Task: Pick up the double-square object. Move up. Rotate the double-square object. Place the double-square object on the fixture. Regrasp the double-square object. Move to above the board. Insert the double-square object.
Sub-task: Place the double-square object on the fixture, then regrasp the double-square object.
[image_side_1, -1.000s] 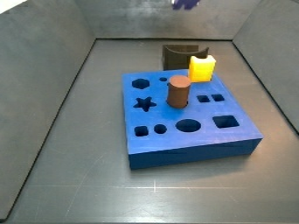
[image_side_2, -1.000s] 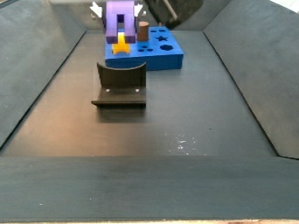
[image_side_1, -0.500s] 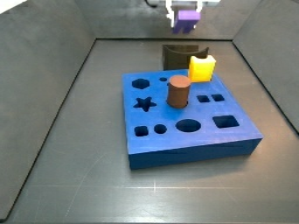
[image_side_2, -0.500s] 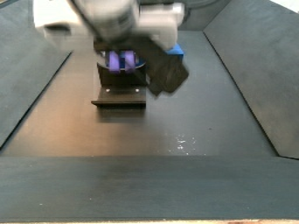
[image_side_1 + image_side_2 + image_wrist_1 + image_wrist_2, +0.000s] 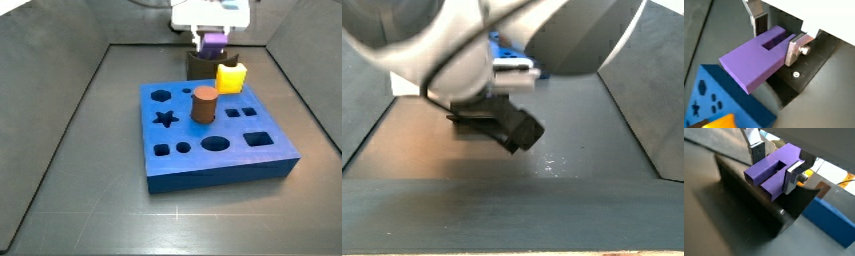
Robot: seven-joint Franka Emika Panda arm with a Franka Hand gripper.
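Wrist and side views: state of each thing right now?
Tool: over the fixture, shut on the purple stepped plastic block.
Purple stepped plastic block: held, off the floor.
Dark bracket fixture: nothing seated yet.
Blue slab board: brown cylinder and yellow block standing in it; other holes open.

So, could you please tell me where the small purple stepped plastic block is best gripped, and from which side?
Probably as the gripper holds it now: across the narrow notched end of the small purple stepped plastic block, silver fingers on its two flat parallel side faces. This grip lets the notched end go down onto the dark fixture.
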